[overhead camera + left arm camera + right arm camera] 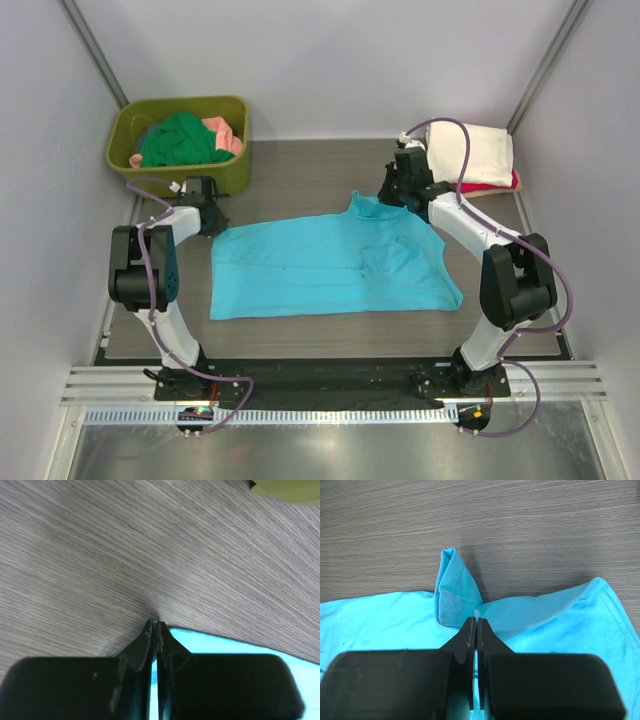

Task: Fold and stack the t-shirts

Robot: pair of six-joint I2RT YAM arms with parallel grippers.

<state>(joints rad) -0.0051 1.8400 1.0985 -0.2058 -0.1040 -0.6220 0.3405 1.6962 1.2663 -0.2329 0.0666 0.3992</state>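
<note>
Blue shirt [330, 270] lies spread flat in the middle of the surface [300, 175], long side running left to right; a few wrinkles right of centre; its far edge rises to a point at far right, where the right end effector [476, 622] meets it.

Right end effector: fingers pressed together, pinching the blue shirt at that far edge; wrist view shows cloth bunched and standing up just beyond the tips; a hemmed edge trails off to the right; bare wood grain beyond.

Left end effector [155, 625]: down at the far-left corner of the blue shirt; fingers pressed together, a thin blue sliver showing between them; tips sit right at the cloth's edge, pinching it; wood grain fills most of that view.

Tub [236, 172]: far-left corner of the surface, just beyond the left end effector; holds the green shirt [180, 140], crumpled, and the pink shirt [228, 135] against its right wall; both unfolded.

Far-right corner: white shirt [490, 150], folded, lies on top of the red shirt [497, 186]; only a red strip shows along the near edge of the pile; pile sits just beyond the right end effector.

The two end effectors are well apart, one toward each end of the blue shirt's far edge.
</note>
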